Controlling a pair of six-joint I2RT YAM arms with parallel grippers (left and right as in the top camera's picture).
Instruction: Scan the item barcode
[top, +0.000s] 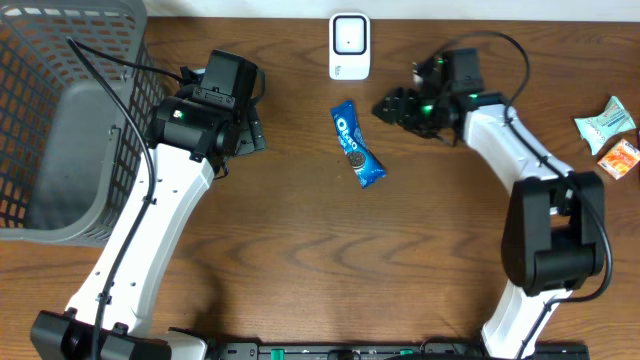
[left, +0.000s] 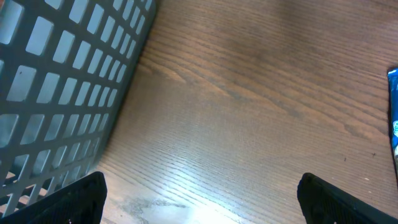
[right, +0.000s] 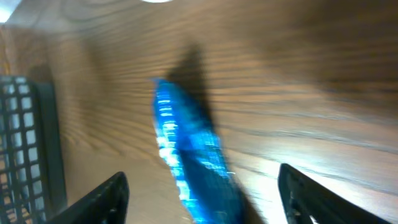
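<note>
A blue Oreo packet (top: 357, 143) lies flat on the wooden table, just below the white barcode scanner (top: 349, 45) at the back edge. To the packet's right my right gripper (top: 390, 108) is open. In the right wrist view the blurred packet (right: 186, 155) lies on the wood in line with the gap between the two spread fingers, and neither finger touches it. My left gripper (top: 252, 128) stands open to the left of the packet, with bare wood between its fingers (left: 74, 199). The packet's edge (left: 393, 112) shows at the far right of the left wrist view.
A grey mesh basket (top: 60, 120) fills the back left corner, and its wall (left: 56, 93) stands close beside the left gripper. Two snack packets, one pale green (top: 605, 122) and one orange (top: 618, 158), lie at the far right.
</note>
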